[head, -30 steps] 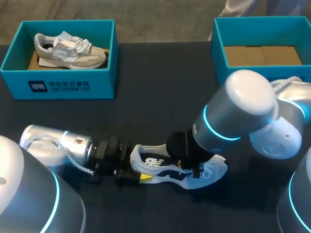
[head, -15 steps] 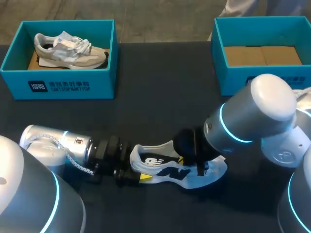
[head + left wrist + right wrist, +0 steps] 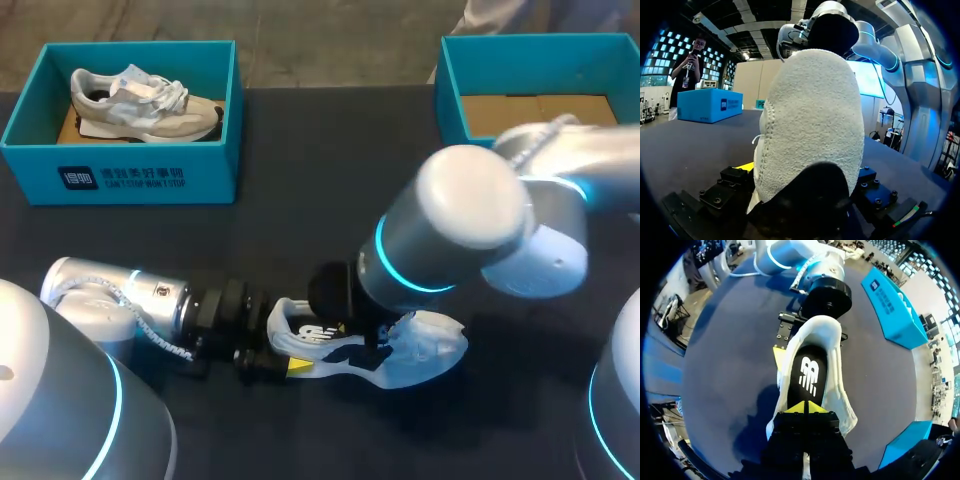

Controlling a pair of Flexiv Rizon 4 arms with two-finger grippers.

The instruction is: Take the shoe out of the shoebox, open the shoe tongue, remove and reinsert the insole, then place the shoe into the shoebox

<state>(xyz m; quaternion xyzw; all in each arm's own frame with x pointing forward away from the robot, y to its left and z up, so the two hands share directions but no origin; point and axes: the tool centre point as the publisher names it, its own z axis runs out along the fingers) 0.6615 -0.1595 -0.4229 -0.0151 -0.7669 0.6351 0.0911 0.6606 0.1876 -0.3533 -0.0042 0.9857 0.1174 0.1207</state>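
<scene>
Shoe (image 3: 432, 345) lies on the table (image 3: 300, 230), heel clamped by the left gripper (image 3: 280, 360), while the right gripper (image 3: 805, 409), tips pressed together, is above the insole (image 3: 810, 372); it looks like the removal step, calling for a steady pull outward.

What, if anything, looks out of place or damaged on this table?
Nothing looks damaged or spilled. One shoe sits outside the boxes on the table, its heel in the left claw and the right claw above its insole. The right box is empty; the left box holds a second shoe.
</scene>
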